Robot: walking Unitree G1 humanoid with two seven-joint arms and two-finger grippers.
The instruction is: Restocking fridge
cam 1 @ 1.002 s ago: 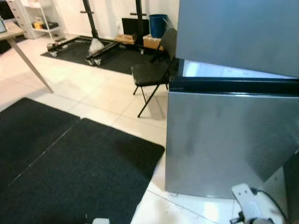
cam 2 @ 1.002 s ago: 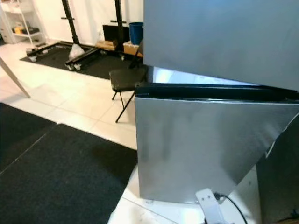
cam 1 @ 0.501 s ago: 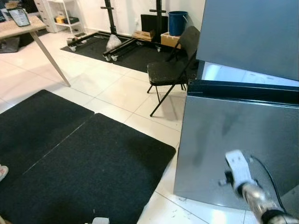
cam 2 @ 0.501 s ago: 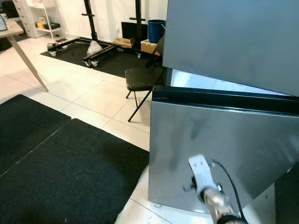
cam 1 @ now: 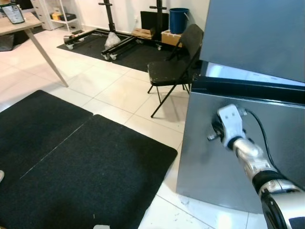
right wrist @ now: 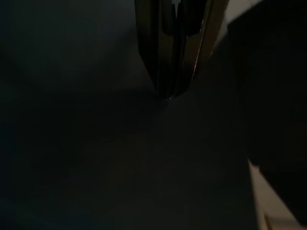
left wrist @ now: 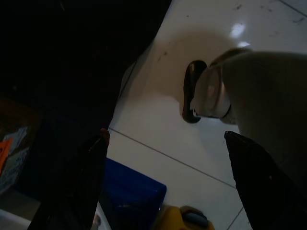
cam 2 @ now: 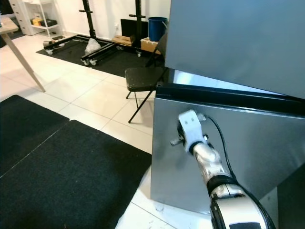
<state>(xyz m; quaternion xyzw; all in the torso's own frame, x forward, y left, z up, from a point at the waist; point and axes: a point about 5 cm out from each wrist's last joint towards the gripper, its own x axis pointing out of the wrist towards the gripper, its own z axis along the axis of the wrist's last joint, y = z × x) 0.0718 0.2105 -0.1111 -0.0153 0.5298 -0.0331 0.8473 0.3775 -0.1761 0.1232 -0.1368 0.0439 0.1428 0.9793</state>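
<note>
Fridge door [cam 1: 267, 143] fills your right side; your right claw [right wrist: 170, 91] presses against it, fingers closed together, holding nothing.

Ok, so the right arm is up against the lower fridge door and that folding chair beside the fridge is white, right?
Not quite: the folding chair is black, as the left eye view shows. The rest holds: the right gripper is raised against the steel lower fridge door.

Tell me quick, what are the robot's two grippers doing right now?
Left gripper: open, holding nothing, hanging over the floor.
Right gripper: shut, holding nothing, up against the fridge door.
</note>
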